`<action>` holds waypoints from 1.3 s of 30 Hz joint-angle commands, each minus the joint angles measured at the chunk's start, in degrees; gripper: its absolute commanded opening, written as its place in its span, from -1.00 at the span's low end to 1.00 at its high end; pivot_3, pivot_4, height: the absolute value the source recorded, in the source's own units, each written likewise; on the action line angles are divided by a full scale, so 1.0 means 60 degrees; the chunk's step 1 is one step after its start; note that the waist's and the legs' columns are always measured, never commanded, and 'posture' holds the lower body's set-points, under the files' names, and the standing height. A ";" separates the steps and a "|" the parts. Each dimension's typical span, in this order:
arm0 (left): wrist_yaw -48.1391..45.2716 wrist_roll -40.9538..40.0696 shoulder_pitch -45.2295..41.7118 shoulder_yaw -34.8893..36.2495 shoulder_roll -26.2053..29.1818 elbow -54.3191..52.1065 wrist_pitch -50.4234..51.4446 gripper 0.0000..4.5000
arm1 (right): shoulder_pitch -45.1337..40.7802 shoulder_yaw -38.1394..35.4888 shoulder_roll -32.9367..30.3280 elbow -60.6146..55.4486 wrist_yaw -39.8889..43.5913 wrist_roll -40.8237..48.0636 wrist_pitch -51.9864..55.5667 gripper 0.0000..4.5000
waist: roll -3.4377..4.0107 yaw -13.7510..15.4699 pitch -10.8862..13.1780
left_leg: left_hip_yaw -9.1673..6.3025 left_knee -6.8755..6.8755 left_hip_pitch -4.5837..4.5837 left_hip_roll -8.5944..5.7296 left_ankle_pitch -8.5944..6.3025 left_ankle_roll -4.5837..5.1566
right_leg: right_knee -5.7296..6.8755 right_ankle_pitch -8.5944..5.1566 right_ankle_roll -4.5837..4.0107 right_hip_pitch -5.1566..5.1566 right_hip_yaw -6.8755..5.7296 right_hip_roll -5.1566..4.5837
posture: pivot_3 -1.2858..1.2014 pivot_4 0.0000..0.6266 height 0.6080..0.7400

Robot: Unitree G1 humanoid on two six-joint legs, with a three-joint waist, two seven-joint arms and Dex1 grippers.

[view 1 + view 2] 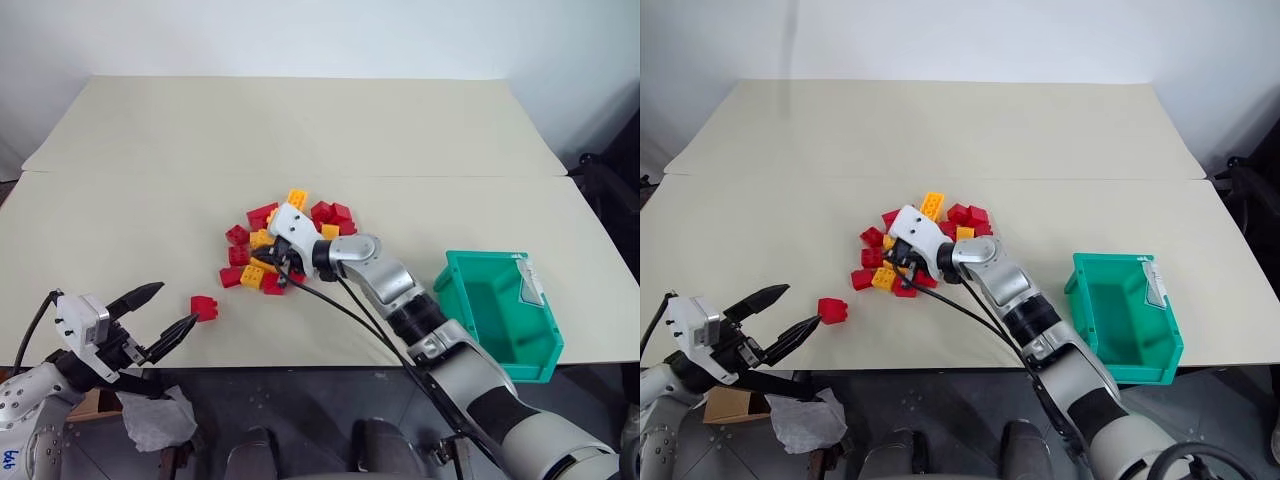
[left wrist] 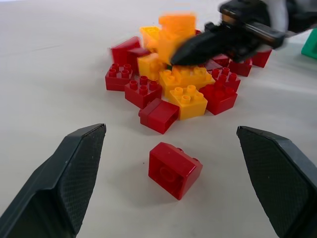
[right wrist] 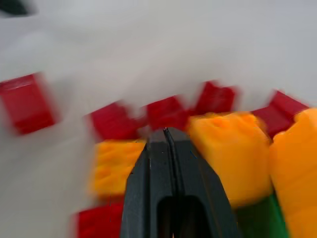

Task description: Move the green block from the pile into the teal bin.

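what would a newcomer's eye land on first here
The pile of red and yellow bricks at the middle of the table, with the right pincer shut and pushed into it. Next, the teal bin at the table's near right edge, and a lone red brick just off the open left pincer.

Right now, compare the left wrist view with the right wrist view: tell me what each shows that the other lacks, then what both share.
The left wrist view alone shows the left gripper open around a lone red brick lying apart from the pile, without touching it, and the right gripper reaching into the pile from the side.

The right wrist view alone shows a patch of green under the yellow bricks, probably the green block, and the right gripper's fingers pressed together, empty.

Both show red and yellow bricks on the pale table.
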 commanded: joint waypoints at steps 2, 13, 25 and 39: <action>0.0086 -0.0063 -0.0012 0.0082 -0.0052 -0.0308 -0.0144 1.00 | -0.0797 -0.0934 -0.0218 0.1312 -0.0392 -0.0143 -0.1145 -0.99 | 0.0000 -0.0039 0.0000 | 0.0000 -0.0001 -0.0001 0.0000 0.0000 0.0000 | -0.0002 0.0000 0.0000 -0.0001 0.0000 0.0000 | 0.03 -0.52 1.00; 0.0090 0.0067 -0.0479 -0.0172 -0.0024 -0.0024 -0.0194 1.00 | -0.1064 -0.1316 -0.0313 0.2391 0.0319 -0.0602 -0.2017 -0.99 | 0.0005 -0.0338 0.0003 | 0.0025 -0.0020 0.0000 0.0003 0.0004 -0.0007 | 0.0005 0.0000 0.0000 -0.0027 0.0018 0.0000 | 0.03 -0.52 1.00; 0.0035 0.0140 -0.0439 -0.0306 -0.0081 -0.0006 -0.0325 1.00 | 0.1087 -0.0174 -0.1748 -0.2751 0.3405 -0.0496 0.1095 -0.99 | 0.0006 -0.0271 0.0004 | 0.0026 -0.0022 -0.0001 0.0004 0.0005 -0.0009 | 0.0005 0.0000 0.0000 -0.0031 0.0024 0.0000 | 0.03 -0.52 1.00; -0.0328 0.0158 -0.0403 -0.0078 0.0141 0.0260 -0.0598 1.00 | 0.1470 -0.1324 -0.4302 -0.5513 0.4645 0.1042 0.3163 0.02 | 0.0006 -0.0093 0.0005 | 0.0038 -0.0023 0.0000 0.0003 0.0001 -0.0005 | -0.0006 0.0000 0.0000 -0.0036 0.0027 0.0000 | 0.03 -0.52 1.00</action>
